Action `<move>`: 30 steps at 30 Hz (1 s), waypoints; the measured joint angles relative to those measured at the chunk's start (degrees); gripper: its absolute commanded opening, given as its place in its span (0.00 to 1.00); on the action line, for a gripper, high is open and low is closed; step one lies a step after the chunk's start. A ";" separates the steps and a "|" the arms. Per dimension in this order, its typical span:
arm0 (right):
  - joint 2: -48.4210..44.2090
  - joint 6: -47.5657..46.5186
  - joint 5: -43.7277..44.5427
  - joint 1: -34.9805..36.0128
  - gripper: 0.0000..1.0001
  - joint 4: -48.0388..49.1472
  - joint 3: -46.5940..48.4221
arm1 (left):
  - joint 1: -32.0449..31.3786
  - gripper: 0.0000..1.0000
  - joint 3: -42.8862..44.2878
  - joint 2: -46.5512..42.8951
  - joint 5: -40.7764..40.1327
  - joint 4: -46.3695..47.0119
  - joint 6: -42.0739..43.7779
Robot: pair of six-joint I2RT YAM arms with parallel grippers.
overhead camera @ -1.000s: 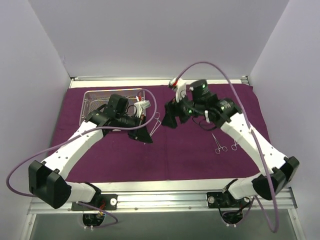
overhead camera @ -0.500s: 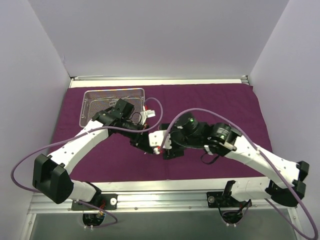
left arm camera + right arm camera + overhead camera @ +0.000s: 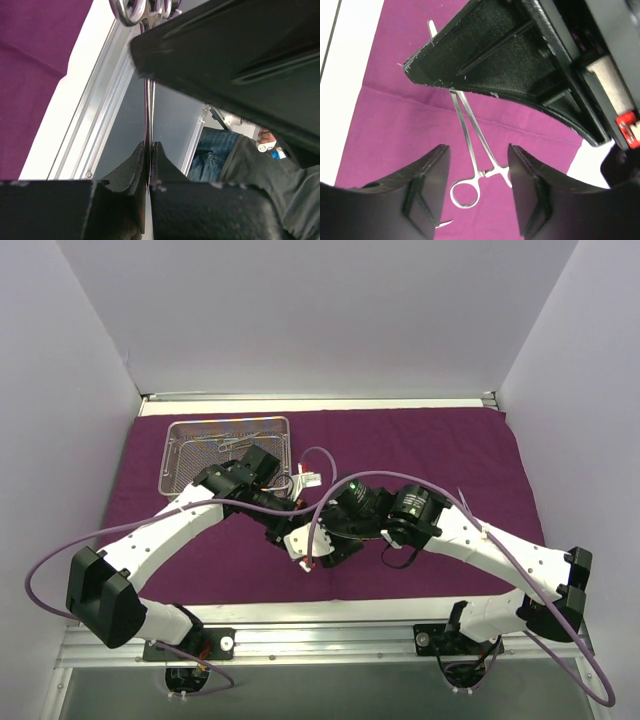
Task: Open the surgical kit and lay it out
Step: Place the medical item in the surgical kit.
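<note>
Clamping a slim steel instrument (image 3: 481, 171) by its shaft, the left gripper (image 3: 148, 148) has its black, ribbed fingers pressed tight against the metal. In the left wrist view the thin shaft runs straight out along the fingers, with the polished ring handles at the far end. From the right wrist the same tool slants from a fine tip at upper left down to a round ring at lower centre, its two thin shanks spreading slightly towards the handles.

The right gripper (image 3: 477, 186) is spread wide, one matte black finger on each side of the ring handles. Whether either pad touches the steel is hard to tell.

Overhead, both grippers meet over the near middle of the deep-purple cloth (image 3: 430, 440), which lies flat and matte across the table. The rectangular silver wire-mesh tray (image 3: 227, 421) sits on the cloth's far left corner, its long side running left to right, with what look like more steel pieces inside.
</note>
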 measured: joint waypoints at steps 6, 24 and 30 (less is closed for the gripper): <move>1.53 -1.60 -0.02 -0.26 0.27 0.09 -0.13 | -0.33 0.02 2.21 1.16 0.79 -1.86 1.33; -0.66 16.48 -7.76 -24.65 0.00 4.26 -15.56 | 24.57 0.94 -0.50 -7.15 -14.53 6.43 -8.31; 3.74 36.94 -7.78 -41.99 0.00 11.39 -18.86 | 25.90 0.94 0.33 -7.26 -25.88 8.44 -11.02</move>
